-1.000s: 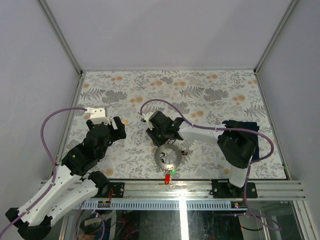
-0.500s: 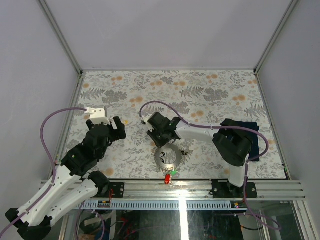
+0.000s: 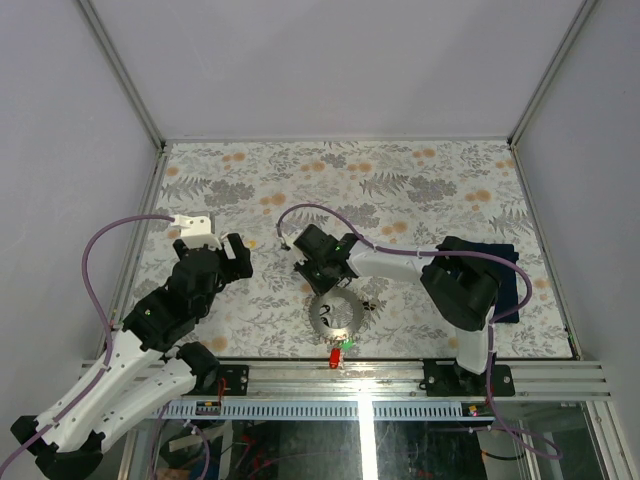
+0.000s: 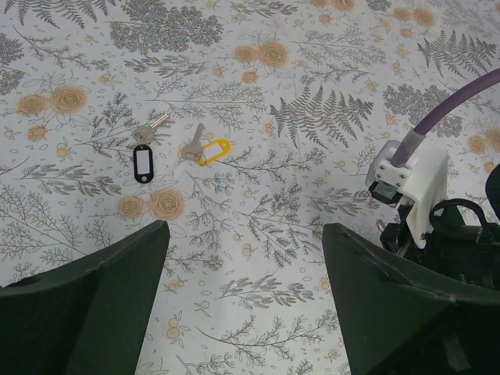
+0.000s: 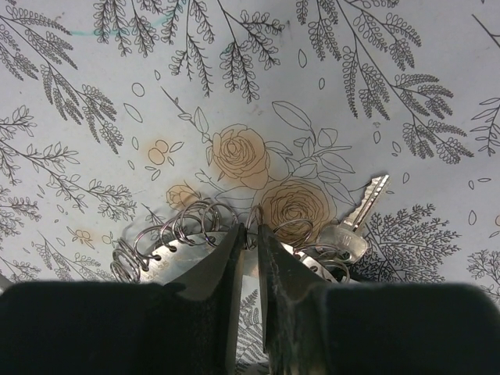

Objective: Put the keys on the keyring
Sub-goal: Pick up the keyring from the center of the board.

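The keyring (image 3: 335,318), a grey gear-edged ring, lies near the table's front edge with red (image 3: 334,356) and green (image 3: 347,345) tags at its near side. My right gripper (image 3: 320,283) sits at its far rim. In the right wrist view the keyring (image 5: 168,251) carries several small wire loops. The right gripper (image 5: 248,231) is shut on one loop at the rim, and a silver key (image 5: 355,223) hangs just to the right. My left gripper (image 4: 244,234) stands open over bare table. Beyond it lie a black-tagged key (image 4: 142,160) and a yellow-tagged key (image 4: 205,150).
A dark blue cloth (image 3: 510,275) lies at the right, partly under the right arm. The right arm's white cable mount (image 4: 414,191) shows at the right of the left wrist view. Metal frame rails border the table.
The right gripper's jaws have narrowed onto the keyring's rim, and the arm has shifted slightly left. The left arm has not moved.
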You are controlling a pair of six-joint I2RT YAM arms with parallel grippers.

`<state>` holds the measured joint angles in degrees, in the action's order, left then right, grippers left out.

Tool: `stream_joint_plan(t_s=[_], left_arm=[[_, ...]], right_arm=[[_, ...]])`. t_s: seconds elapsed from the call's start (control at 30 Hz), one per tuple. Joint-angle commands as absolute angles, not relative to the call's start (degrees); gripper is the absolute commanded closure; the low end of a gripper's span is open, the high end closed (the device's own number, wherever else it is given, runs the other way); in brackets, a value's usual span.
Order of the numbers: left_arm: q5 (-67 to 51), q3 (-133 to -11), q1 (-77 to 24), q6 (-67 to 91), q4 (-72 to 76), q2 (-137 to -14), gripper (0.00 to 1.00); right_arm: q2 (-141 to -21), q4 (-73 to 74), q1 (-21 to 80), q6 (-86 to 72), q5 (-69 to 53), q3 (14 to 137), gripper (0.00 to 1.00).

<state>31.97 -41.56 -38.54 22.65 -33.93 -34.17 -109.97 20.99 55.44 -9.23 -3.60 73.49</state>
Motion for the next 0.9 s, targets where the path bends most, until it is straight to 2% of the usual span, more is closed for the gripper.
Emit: stream_joint_plan(t_s=[0.0,0.17,0.5,0.73,0.87], left_arm=[[32.31,-42.55,-38.23,22.54,-32.16,-34.17,0.18],[32.17,-42.54,-38.16,22.42,-31.89,-34.29,0.18],[28.52,-40.90,-37.80,20.17,-27.30,-31.86,0.16],[15.69,-38.44,-37.62,17.40,-19.55,-29.78,0.17],[9.42,-35.29,-37.60,16.39,-13.06,-26.24,0.17]], right_arm=[[-111.70,22.03,55.33,-8.03,-2.66,75.84,0.83],[-110.39,21.20,55.29,-6.94,-3.50,75.20,1.00],[-95.80,12.89,55.24,-0.66,-9.74,67.72,1.00],[-83.69,9.02,55.15,0.42,-12.52,61.61,1.00],[-74.16,-1.92,55.13,1.68,-14.21,53.83,1.00]])
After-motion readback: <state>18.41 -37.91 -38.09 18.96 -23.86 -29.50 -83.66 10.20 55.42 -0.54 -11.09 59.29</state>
